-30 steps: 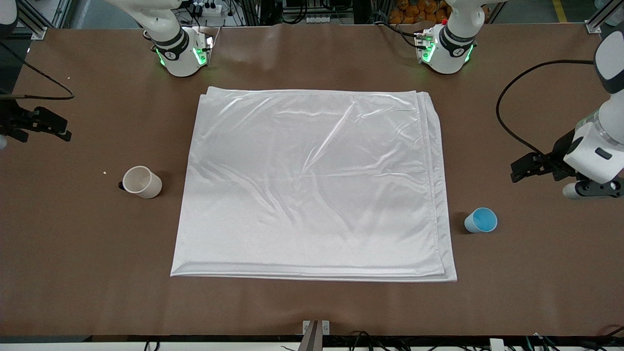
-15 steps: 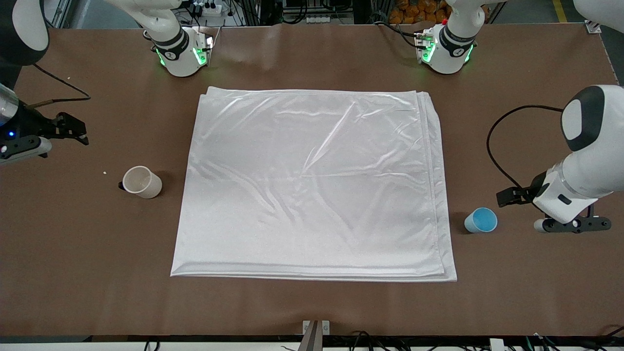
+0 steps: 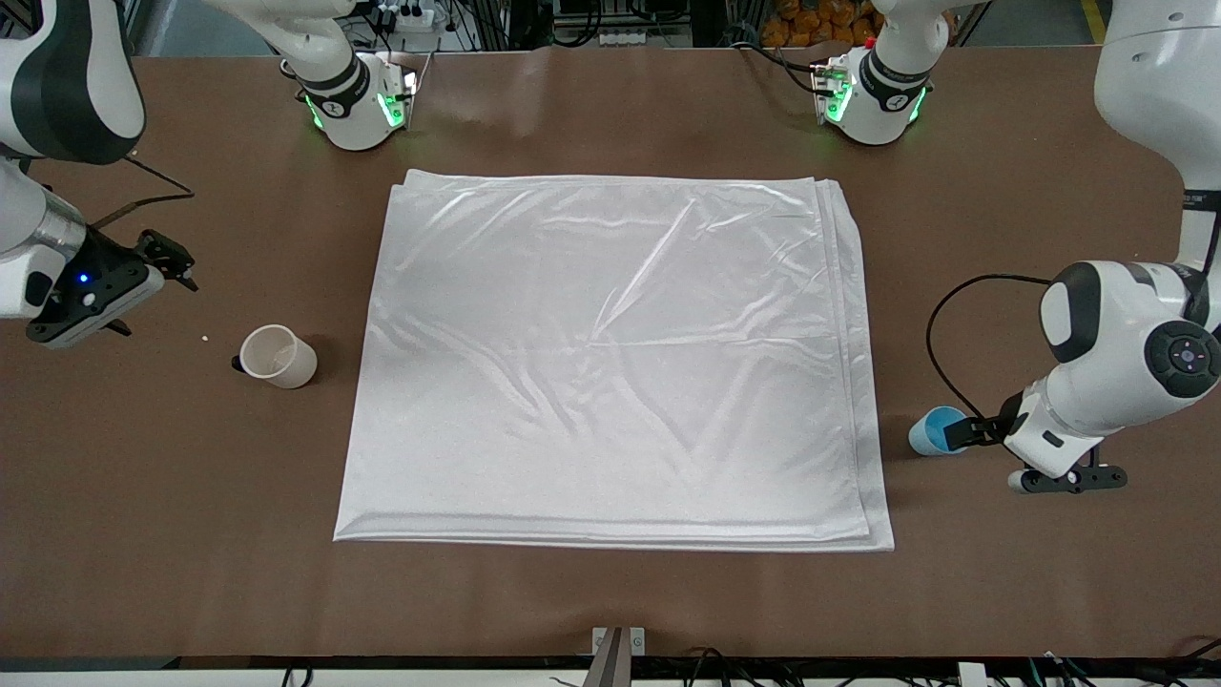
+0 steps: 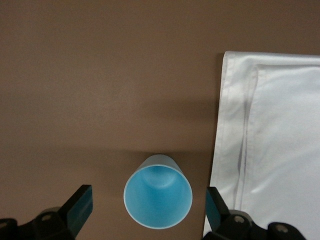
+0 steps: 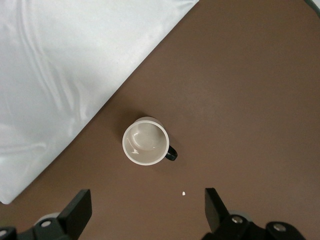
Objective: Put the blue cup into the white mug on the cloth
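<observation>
The blue cup (image 3: 937, 429) stands upright on the brown table, beside the cloth (image 3: 610, 363) toward the left arm's end. My left gripper (image 3: 965, 432) is open above the cup. In the left wrist view its fingers (image 4: 80, 204) stand on either side of the blue cup (image 4: 158, 197) without touching it. The white mug (image 3: 278, 356) stands on the table beside the cloth toward the right arm's end, its black handle pointing away from the cloth. My right gripper (image 3: 175, 260) is open and empty, over the table near the mug (image 5: 145, 141).
The cloth's layered edge (image 4: 235, 150) lies close to the blue cup. A small white crumb (image 5: 184, 193) lies on the table near the mug. The two arm bases (image 3: 358, 110) stand at the table's edge farthest from the front camera.
My left gripper has come down and in toward the blue cup. My right gripper has moved in over the table toward the mug. Cup, mug and cloth have not moved.
</observation>
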